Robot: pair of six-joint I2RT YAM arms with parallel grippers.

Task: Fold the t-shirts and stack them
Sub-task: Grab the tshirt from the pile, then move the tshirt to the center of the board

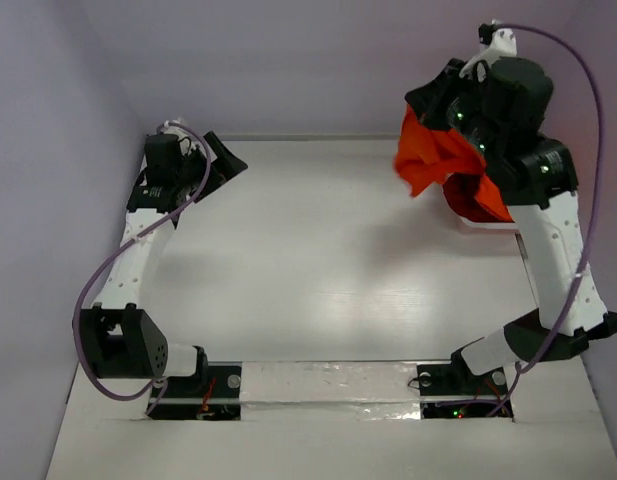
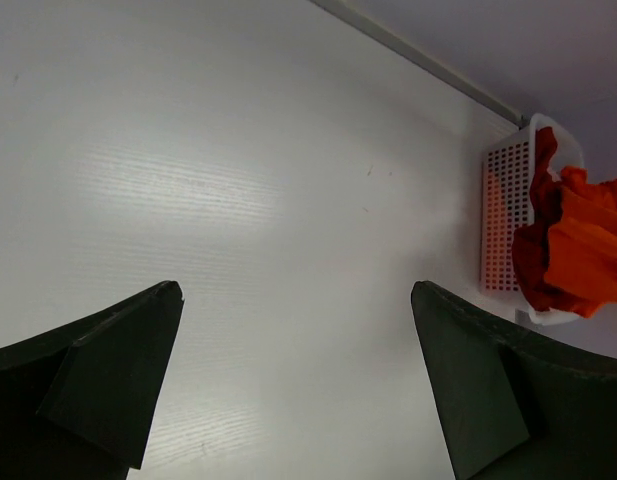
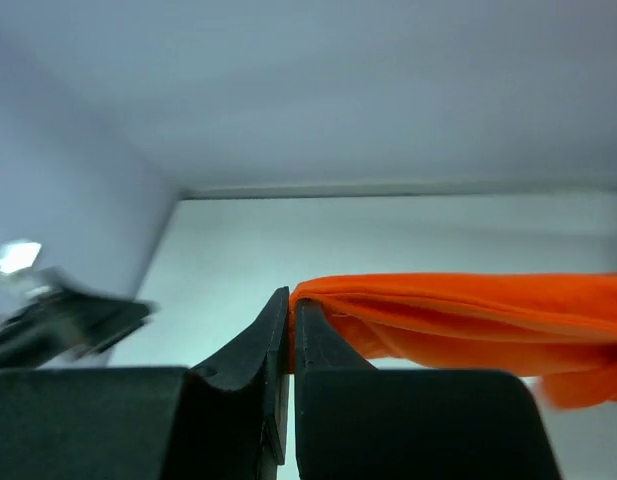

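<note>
Right claw (image 3: 292, 305), low centre of its wrist view, clamps tight on the orange t-shirt (image 3: 458, 310); left claw (image 2: 296, 295) gapes wide above the white bench (image 2: 238, 150).

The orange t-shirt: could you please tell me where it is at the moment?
The orange t-shirt is at the far right of the top view, pinched in the right gripper and hanging over the white basket, beside the dark red shirt.

White matte counter (image 1: 318, 280), faintly streaked with glare. At far right corner, by the right edge: white lattice basket (image 2: 503, 215). Along near edge: left arm base (image 1: 188, 385) and right arm base (image 1: 458, 383).
</note>
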